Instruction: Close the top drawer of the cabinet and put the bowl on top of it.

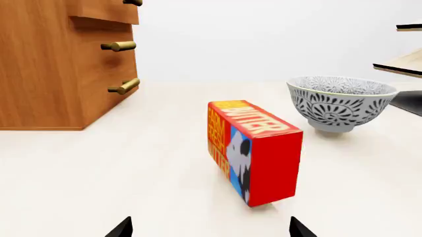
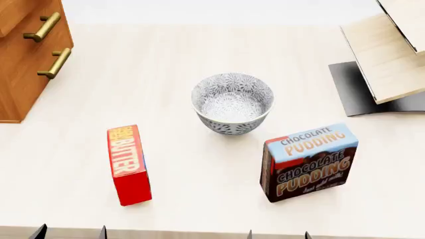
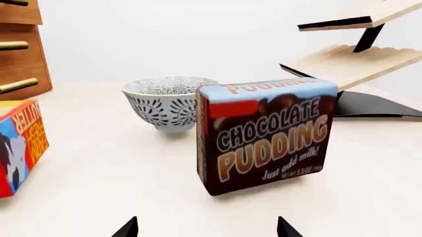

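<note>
Patterned bowl (image 2: 232, 103) upright at centre of pale tabletop (image 2: 166, 64), butter box (image 2: 129, 164) at 8 o'clock, chocolate pudding box (image 2: 309, 161) at 4 o'clock. Cabinet (image 2: 27, 59) at 10 o'clock, top drawer (image 1: 105, 11) jutting beyond the lower fronts. Pale wood panels (image 2: 388, 55) at 2 o'clock. Left gripper (image 1: 211, 229) and right gripper (image 3: 205, 228) low at near edge, jaws spread wide, holding nothing.

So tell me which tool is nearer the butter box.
Left. The left tool sits just short of the butter box; the right tool is further off, in front of the pudding box.
</note>
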`<state>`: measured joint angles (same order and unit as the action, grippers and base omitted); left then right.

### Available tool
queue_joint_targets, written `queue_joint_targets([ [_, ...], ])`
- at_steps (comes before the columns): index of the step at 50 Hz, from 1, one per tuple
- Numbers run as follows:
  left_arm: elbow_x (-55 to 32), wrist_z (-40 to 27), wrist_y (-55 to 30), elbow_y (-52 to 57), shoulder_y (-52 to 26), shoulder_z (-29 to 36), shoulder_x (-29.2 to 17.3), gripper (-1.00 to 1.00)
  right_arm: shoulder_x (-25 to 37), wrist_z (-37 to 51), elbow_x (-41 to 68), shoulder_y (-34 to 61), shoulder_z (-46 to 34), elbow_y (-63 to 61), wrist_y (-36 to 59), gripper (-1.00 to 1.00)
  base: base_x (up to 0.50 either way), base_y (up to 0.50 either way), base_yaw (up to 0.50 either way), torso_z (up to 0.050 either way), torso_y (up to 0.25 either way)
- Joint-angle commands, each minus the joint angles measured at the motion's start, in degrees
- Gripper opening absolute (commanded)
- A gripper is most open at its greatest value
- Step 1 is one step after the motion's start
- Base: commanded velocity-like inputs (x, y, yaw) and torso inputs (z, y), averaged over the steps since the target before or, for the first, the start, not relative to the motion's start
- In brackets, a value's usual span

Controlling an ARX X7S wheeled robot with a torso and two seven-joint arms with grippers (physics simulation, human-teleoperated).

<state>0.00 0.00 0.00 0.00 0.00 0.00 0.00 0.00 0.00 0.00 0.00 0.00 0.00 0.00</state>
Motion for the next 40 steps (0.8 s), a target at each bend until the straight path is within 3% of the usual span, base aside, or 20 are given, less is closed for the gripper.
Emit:
queue_joint_targets([
  [1,-0.93,-1.04,-0.06,-0.15,-0.07,0.99,-0.93,1.00,0.91,0.79,1.03,0.38,-1.29,0.80,-0.01,1.00,0.00,0.00,0.00,0.000,0.000],
  [22,-4.27,-4.30,0.62,-0.32,-0.21,3.82,-3.55,1.00,3.50,3.25,4.73,0.81,-4.62,1.68,-0.37,1.00,0.00,0.00,0.00,0.000,0.000],
  [34,-1.95,-6.47,-0.65,-0.61,-0.57,6.13,-4.88,1.00,4.36,4.06,5.70,0.85,-5.69,2.20,-1.34,1.00,0.00,0.00,0.00,0.000,0.000],
  [40,-1.93,-6.95,-0.29,-0.28,-0.44,6.70,-5.32,1.00,4.72,4.47,6.15,0.89,-6.13,2.19,-1.37,1.00,0.00,0.00,0.00,0.045,0.026],
])
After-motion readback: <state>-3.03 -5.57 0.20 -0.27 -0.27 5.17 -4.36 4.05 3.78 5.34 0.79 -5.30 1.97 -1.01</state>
